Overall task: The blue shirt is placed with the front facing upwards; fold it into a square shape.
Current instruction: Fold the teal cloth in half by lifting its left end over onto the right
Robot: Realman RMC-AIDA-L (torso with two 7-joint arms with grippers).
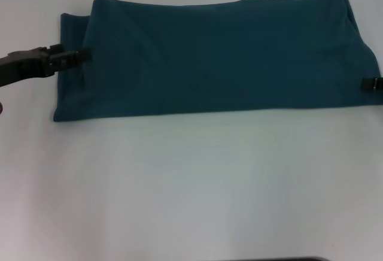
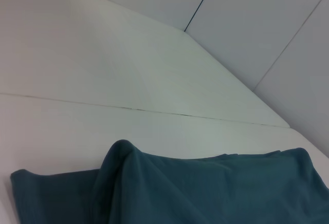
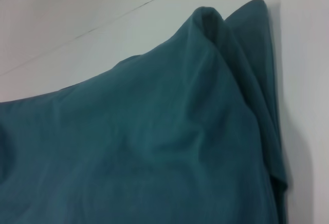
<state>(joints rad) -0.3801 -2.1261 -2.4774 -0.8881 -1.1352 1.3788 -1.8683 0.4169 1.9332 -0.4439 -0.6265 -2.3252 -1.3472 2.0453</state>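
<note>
Teal-blue cloth fills the upper half of the head view: the blue shirt [image 1: 215,57] lies on the white bench [image 1: 191,189] as a long band, plain side up, with no letters showing. It looks folded over already, because a lower layer peeks out at its left end.

Your left gripper [image 1: 84,55] comes in from the left edge of the frame and sits right at the shirt's left end. You cannot tell for sure if the fingers are closed on cloth there. Your right gripper [image 1: 372,84] shows only as a small dark tip at the right edge of the frame, touching the shirt's right end. You cannot tell if those fingers are wide or narrow.

Here is what could go wrong. If one gripper holds only the top layer, the layers may slide apart when you lift, and the fold will come out crooked. The right end is already bunched into ridges, seen in the right wrist view, so pulling there could leave wrinkles. If one side lets go early, the band will flop open.
</note>
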